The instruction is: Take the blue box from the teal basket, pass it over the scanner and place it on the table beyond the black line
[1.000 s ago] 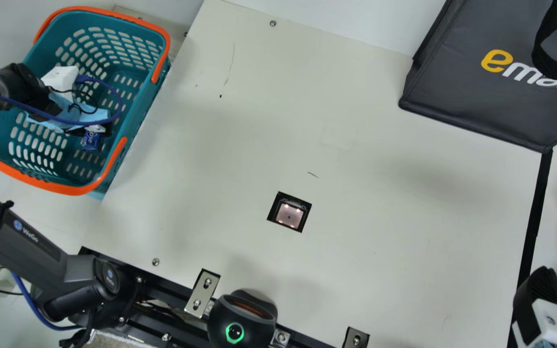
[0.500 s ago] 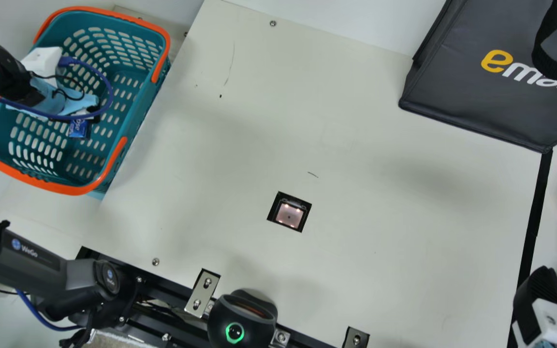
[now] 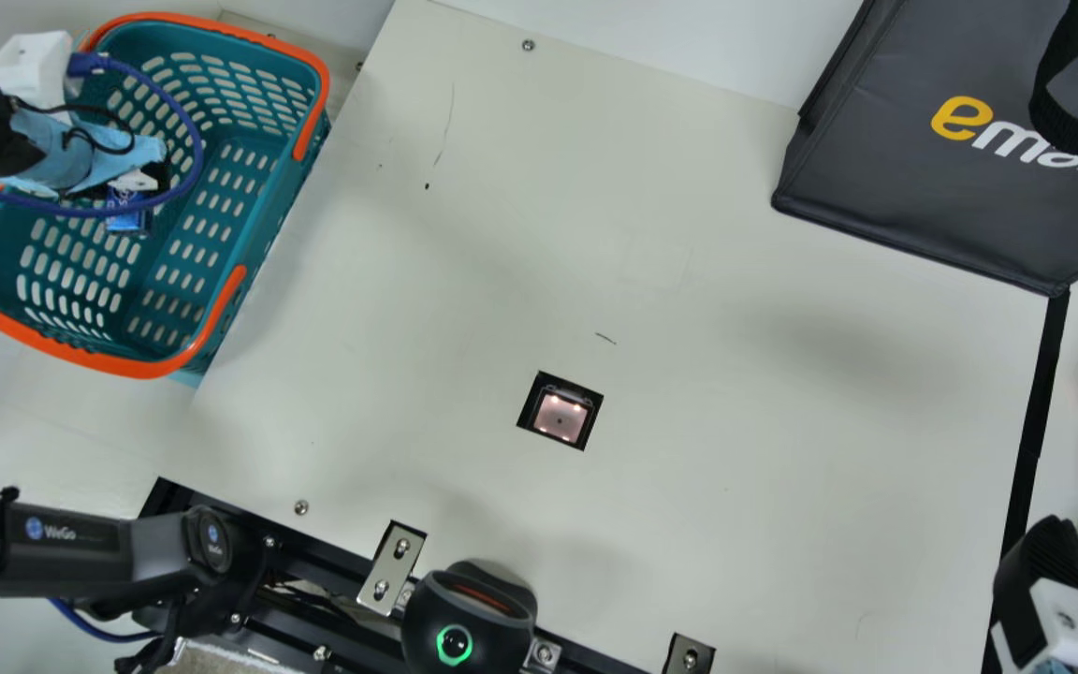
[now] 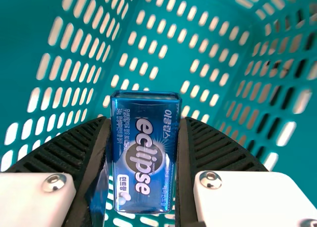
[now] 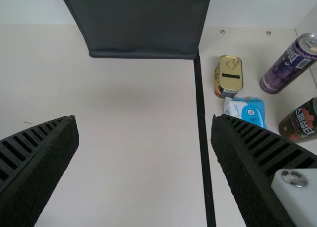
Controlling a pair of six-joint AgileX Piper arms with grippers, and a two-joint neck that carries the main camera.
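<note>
Left gripper (image 4: 144, 120) has the blue box (image 4: 144, 155) pinched snugly, fingers only about a box-width apart, one pad on each side. Box is over the inside of the teal basket (image 3: 263, 211), towards its left side; can't tell how high up it is. Right gripper (image 5: 143, 118) is wide open with nothing in it, near the black line (image 3: 1033, 431) on the right.

IMO the job now is getting it out cleanly: keep the squeeze steady, don't crush the thing, and lift until its lower end clears the orange handle (image 3: 71, 354) and the rim before swinging right to the scanner window (image 3: 560, 417). Watch that blue cable (image 3: 191, 126) too, its loop could snag on the rim.

Compared with a second ago, the left arm has carried the box further far and left in the main view, while the basket and right gripper haven't budged.
</note>
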